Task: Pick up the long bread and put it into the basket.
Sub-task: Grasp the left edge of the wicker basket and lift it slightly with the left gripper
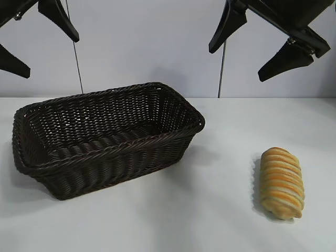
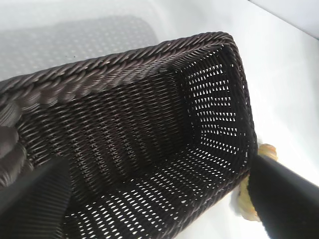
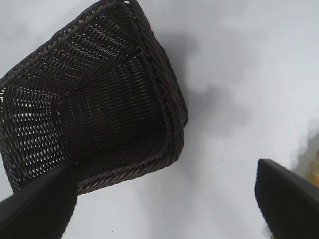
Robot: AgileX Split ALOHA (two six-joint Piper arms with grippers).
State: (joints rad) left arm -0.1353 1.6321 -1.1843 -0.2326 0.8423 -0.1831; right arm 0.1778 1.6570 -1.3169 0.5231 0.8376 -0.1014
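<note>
The desk (image 1: 220, 220) is being occupied toward its left edge by the basket (image 1: 105, 144). The long bread (image 1: 282, 182) is lying near the right edge, well apart. The left gripper (image 1: 44, 44) and right gripper (image 1: 239, 63) are being held high above, fingers spread, gripping nothing.
</note>
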